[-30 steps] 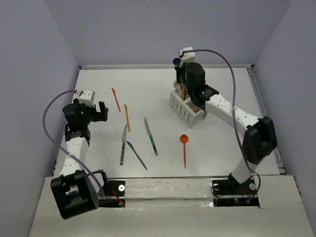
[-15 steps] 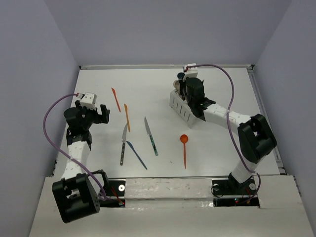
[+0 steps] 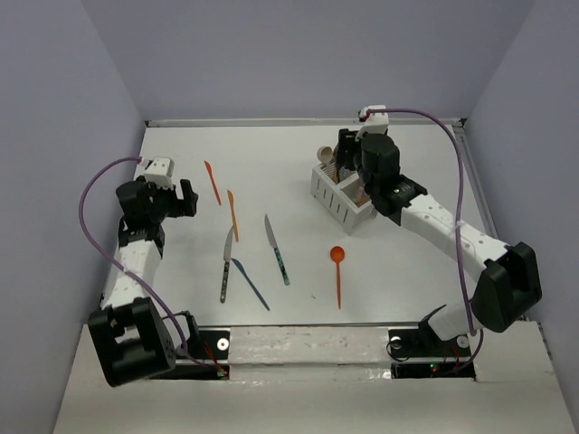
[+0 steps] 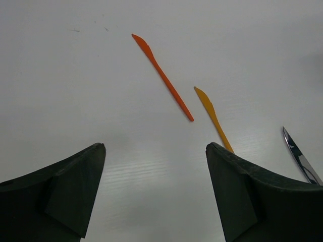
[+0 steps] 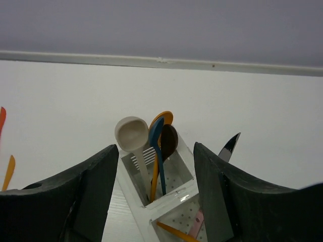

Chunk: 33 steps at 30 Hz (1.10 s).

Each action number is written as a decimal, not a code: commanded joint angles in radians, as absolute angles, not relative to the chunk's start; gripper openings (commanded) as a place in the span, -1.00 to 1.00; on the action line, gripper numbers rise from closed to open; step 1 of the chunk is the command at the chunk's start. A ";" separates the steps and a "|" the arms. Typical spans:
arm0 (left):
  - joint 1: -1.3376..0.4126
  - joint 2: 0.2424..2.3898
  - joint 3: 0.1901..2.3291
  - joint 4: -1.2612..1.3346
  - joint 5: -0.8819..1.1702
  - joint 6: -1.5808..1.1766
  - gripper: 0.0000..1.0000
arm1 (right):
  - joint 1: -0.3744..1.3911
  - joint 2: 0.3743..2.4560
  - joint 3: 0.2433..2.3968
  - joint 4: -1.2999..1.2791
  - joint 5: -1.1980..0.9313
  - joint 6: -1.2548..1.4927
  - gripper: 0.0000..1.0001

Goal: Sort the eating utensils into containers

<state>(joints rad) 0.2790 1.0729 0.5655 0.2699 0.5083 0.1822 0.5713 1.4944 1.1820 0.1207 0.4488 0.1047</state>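
The white slatted caddy (image 3: 336, 206) stands right of the table's middle. Its far compartment holds beige (image 5: 131, 133), blue (image 5: 157, 148), orange (image 5: 165, 116) and brown (image 5: 169, 141) spoons upright. The near compartment (image 5: 177, 214) holds an orange handle, a pink handle and a silver knife (image 5: 230, 145). My right gripper (image 3: 351, 154) (image 5: 156, 147) hangs open just above the caddy, holding nothing. My left gripper (image 3: 178, 201) (image 4: 155, 151) is open over bare table at the left. Ahead of it lie an orange knife (image 4: 162, 76) and a yellow knife (image 4: 214, 118).
Loose on the table are a dark-handled silver knife (image 3: 225, 265), a blue knife (image 3: 250, 283), a teal-handled silver knife (image 3: 277, 250) and an orange spoon (image 3: 338, 274). Grey walls close in the table on three sides. A raised rim (image 3: 298, 121) runs along the back.
My right gripper lowered the blue spoon into the far compartment, opened and drew back to the right. My left gripper shifted slightly toward the back.
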 commanded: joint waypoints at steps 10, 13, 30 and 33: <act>0.026 1.762 1.309 -0.182 0.161 0.180 0.40 | 0.615 1.374 1.149 -0.075 0.463 0.241 0.30; 0.021 1.876 1.418 -0.231 0.143 0.154 0.39 | 0.615 1.396 1.147 -0.087 0.445 0.242 0.29; 0.005 2.100 1.525 -0.279 0.095 0.126 0.16 | 0.624 1.358 1.052 -0.089 0.459 0.236 0.29; 0.005 2.099 1.513 -0.265 0.117 0.132 0.22 | 0.624 1.345 1.043 -0.089 0.462 0.235 0.29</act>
